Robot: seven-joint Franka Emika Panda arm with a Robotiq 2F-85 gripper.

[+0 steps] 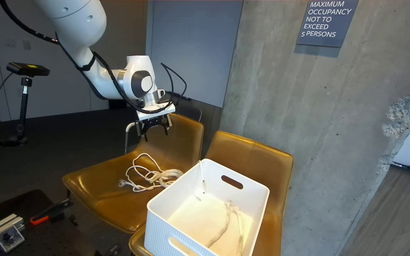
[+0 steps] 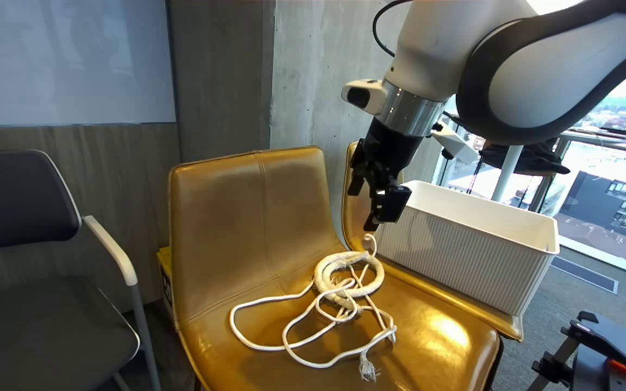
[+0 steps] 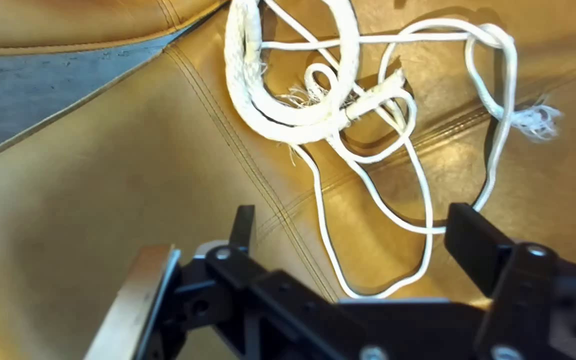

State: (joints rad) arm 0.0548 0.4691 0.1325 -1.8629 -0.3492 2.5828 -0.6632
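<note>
Near a grey concrete wall point(image 1: 319, 124), the black two-fingered gripper point(image 3: 351, 211) hung empty and spread wide above the tangled white rope point(image 2: 321, 277) on a tan leather chair point(image 2: 210, 336), where centring over the thick coil point(image 3: 313, 133) before lowering slowly seemed surest.

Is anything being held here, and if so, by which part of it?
Nothing: the hand is open, and the rope lies below it on the chair.

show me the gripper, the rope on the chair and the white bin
Gripper point(image 3: 353, 220), wrist view, midway between its fingertips.
Rope point(image 3: 318, 129), wrist view, its thick coil.
White bin point(image 2: 459, 258), in an exterior view, ribbed side wall.
</note>
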